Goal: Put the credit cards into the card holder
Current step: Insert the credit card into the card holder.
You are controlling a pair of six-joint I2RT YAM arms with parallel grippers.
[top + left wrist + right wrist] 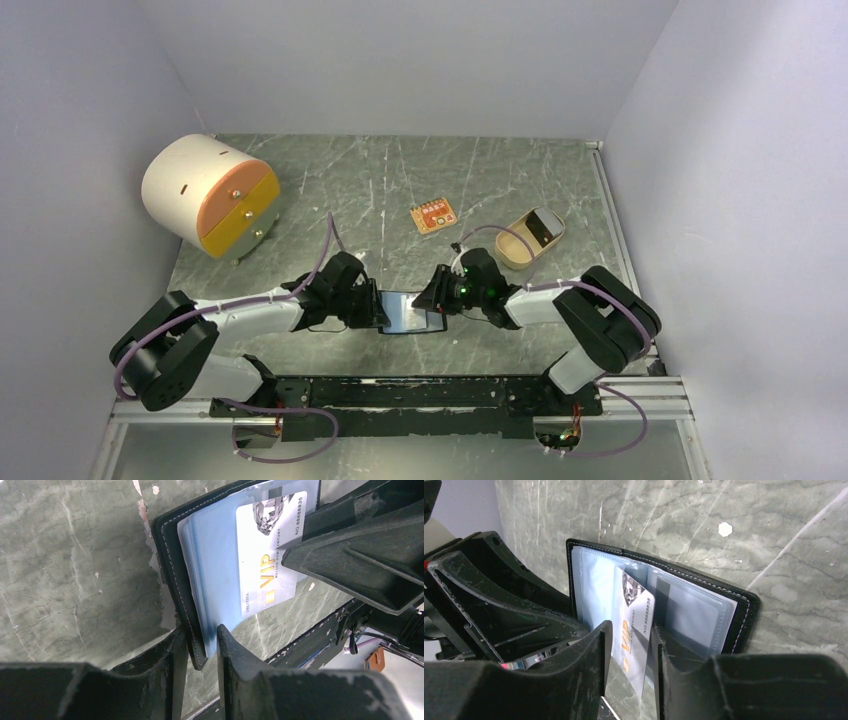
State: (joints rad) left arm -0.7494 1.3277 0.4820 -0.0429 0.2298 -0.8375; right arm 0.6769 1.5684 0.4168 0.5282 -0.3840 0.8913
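Jaws of the left gripper (pixel 201 630) are parted around an edge of the open card holder (pixel 172 555), while the right gripper (pixel 630 627) has its jaws parted around a credit card (pixel 636 605) partly tucked into a pocket.

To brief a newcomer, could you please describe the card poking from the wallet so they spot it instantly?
At the near middle of the green marble table, find the open black card holder. The credit card pokes out of its bluish pockets: pale silver with gold VIP lettering, the only lettered thing in it.
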